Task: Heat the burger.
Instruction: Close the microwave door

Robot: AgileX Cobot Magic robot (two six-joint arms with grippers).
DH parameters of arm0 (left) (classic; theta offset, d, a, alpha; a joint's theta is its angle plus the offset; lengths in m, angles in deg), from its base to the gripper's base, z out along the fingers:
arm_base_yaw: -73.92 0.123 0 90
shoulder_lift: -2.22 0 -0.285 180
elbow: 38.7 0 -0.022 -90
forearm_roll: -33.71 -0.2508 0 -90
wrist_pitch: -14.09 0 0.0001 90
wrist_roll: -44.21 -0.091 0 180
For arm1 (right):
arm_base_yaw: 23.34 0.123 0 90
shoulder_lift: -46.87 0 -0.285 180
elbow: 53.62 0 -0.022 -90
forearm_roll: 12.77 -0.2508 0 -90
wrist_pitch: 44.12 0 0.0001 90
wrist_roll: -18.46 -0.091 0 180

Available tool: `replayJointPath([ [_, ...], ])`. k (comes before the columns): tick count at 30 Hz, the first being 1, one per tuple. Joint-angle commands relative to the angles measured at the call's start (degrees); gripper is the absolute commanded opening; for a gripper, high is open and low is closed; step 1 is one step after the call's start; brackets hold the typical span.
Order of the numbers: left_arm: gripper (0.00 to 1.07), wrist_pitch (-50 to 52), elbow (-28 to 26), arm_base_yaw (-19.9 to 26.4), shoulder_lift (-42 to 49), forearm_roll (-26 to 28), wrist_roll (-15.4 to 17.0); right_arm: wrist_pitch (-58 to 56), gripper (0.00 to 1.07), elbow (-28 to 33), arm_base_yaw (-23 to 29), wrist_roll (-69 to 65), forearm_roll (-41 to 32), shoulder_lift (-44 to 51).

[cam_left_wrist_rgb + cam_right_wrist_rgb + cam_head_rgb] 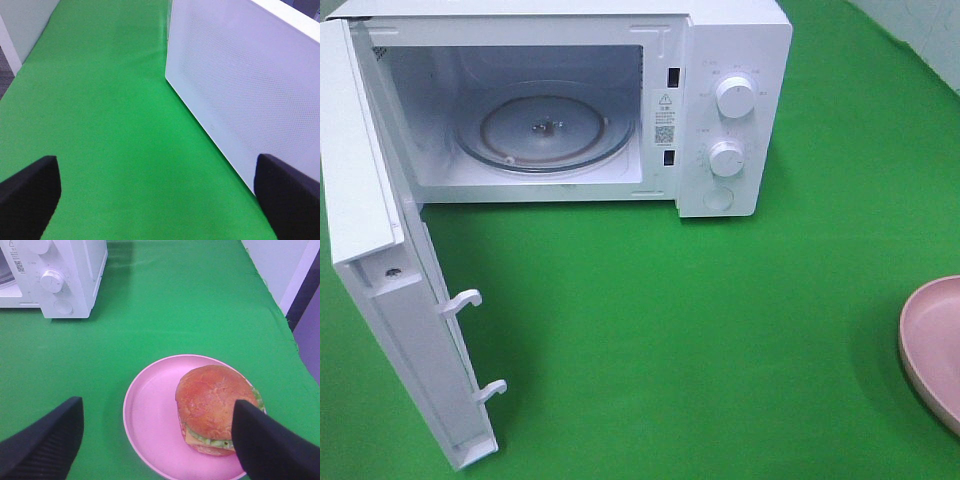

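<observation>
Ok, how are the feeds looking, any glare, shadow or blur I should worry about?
Exterior high: even light, soft shadows beside the microwave and its open door; the plate is cut off at the edge. Left wrist: sharp door panel, blurred fingertips. Right wrist: clear burger, mild shine on the bun, one blurred fingertip overlapping it.

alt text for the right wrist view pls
A burger sits on a pink plate on green cloth, toward the plate's right side, with the right gripper's open dark fingers at the lower left and right. A white microwave's knob panel shows beyond.
</observation>
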Motion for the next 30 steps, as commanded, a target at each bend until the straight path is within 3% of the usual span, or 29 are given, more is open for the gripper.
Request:
replayJointPath([
  [1,0.97,0.52,0.11,0.11,1.26,0.0,0.0,0.86,0.76,0.11,-0.34,0.4,-0.11,1.55],
  [8,0.87,2.29,-1.38,0.11,0.69,-0.29,0.23,0.86,0.76,0.11,-0.34,0.4,-0.11,1.55],
  [9,0.77,4.64,-2.29,0.11,-0.52,-0.29,0.23,0.86,0.76,0.11,-0.34,0.4,-0.11,1.55],
  [10,0.77,4.64,-2.29,0.11,-0.52,-0.29,0.23,0.86,0.76,0.11,-0.34,0.4,-0.11,1.55],
  [12,0.56,10.49,-2.52,0.11,-4.24,-0.69,0.17,0.86,0.76,0.11,-0.34,0.4,-0.11,1.55],
  [15,0.51,11.86,-2.52,0.11,-5.44,-0.92,0.17,0.86,0.76,0.11,-0.34,0.4,-0.11,1.55],
  [17,0.29,18.91,-2.52,0.11,-9.74,-1.6,0.17,0.86,0.76,0.11,-0.34,0.4,-0.11,1.55],
  [18,0.29,18.91,-2.52,0.11,-9.74,-1.6,0.17,0.86,0.76,0.11,-0.34,0.4,-0.11,1.55],
  [19,0.13,22.8,-2.52,0.11,-12.2,-1.6,0.17,0.86,0.76,0.11,-0.34,0.4,-0.11,1.55],
  [20,0.13,22.8,-2.52,0.11,-12.2,-1.6,0.17,0.86,0.76,0.11,-0.34,0.4,-0.11,1.55],
  [22,0.0,26.81,-2.46,0.11,-15.76,-2.64,0.0,0.86,0.76,0.11,-0.34,0.4,-0.11,1.55],
  [27,0.0,30.71,-2.12,0.11,-18.91,-4.13,0.0,0.86,0.76,0.11,-0.34,0.4,-0.11,1.55],
  [29,0.0,40.97,1.2,0.11,-22.98,-4.87,0.0,0.86,0.76,0.11,-0.34,0.4,-0.11,1.55],
  [30,0.0,40.97,1.2,0.11,-22.98,-4.87,0.0,0.86,0.76,0.11,-0.34,0.4,-0.11,1.55],
])
